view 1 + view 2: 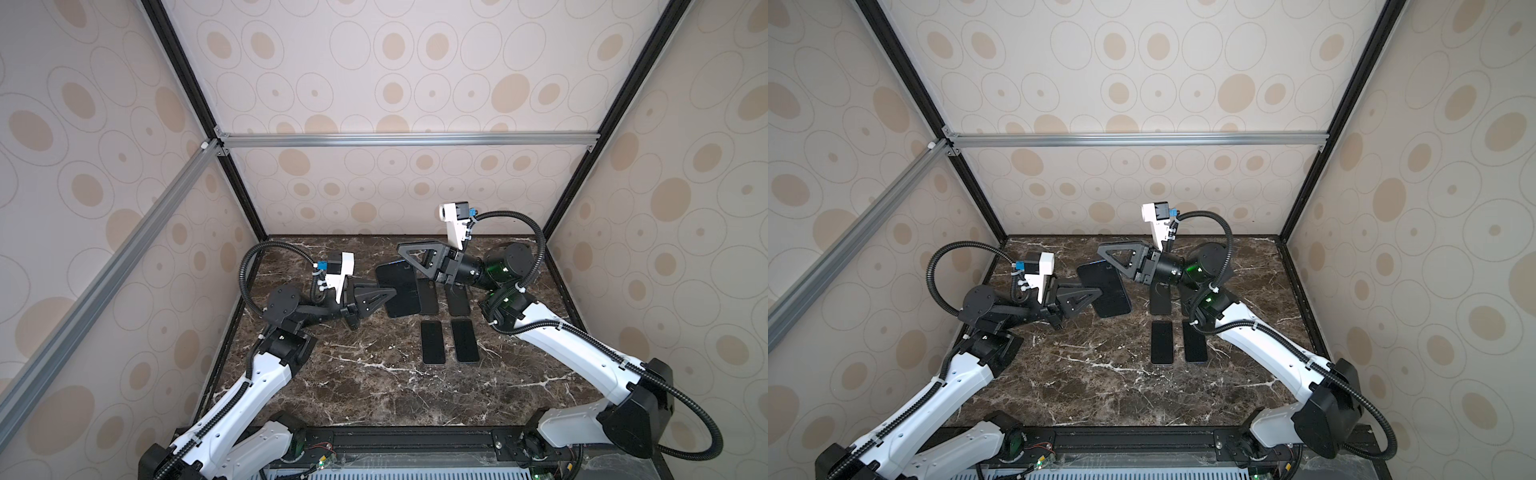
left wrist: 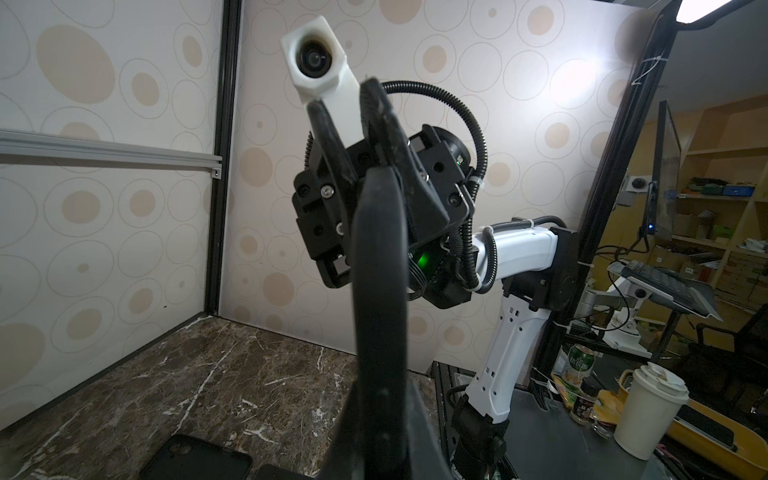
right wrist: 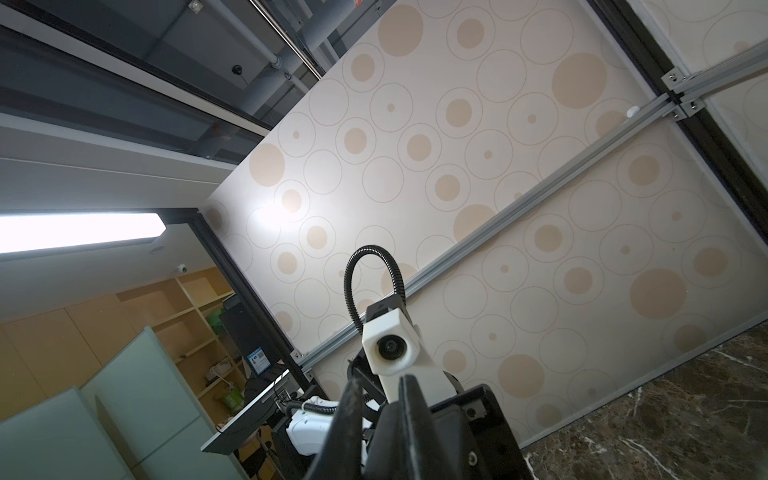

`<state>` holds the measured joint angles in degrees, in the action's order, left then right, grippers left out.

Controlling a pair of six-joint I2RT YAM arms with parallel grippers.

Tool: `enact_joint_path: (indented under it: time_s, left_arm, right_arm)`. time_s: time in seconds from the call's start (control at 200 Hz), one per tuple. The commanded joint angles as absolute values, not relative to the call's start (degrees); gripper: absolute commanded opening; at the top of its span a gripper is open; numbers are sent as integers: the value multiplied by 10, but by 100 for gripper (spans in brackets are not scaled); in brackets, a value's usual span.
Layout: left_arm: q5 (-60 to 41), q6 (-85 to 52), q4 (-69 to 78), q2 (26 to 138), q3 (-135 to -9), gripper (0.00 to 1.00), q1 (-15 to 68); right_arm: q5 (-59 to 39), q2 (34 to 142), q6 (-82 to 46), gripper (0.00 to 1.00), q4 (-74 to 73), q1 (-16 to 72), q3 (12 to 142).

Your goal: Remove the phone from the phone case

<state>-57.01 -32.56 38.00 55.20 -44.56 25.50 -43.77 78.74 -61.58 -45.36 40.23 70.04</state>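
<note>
Q. The left hand: how did it stand?

A. Clamped on the phone at its near side edge, one finger on each broad face. The phone was held clear of the table, tilted, with one dark face turned toward both top views. In the left wrist view the same phone appeared edge-on, rising from that hand.

Q. And the right hand?

A. It stood at the phone's far end, raised above the table. Its jaws were narrow, with one finger on either side of that end. Whether they pressed on the phone could not be told.

Q. Where was the case?

A. The held piece was dark all over; case and phone could not be told apart in any view.

Q. What lay on the table?

A. Four dark slabs lay flat beside the right arm. A near pair lay side by side and just apart. A far pair was partly hidden behind the held phone and the right hand. The left wrist view showed one slab with a small hole near a corner, lying on the marbled table.
</note>
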Motion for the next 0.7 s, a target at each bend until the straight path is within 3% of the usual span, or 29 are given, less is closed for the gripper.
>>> enact_joint_path:
  time_s: [0.0,0.695]
  left_arm:
    - [-566,-257,406,545,-476,0,257]
    - [-611,-209,398,565,-508,0,256]
  right_arm:
    - [-441,799,-698,0,-466,410,710]
    - [-458,807,-738,0,-440,410,726]
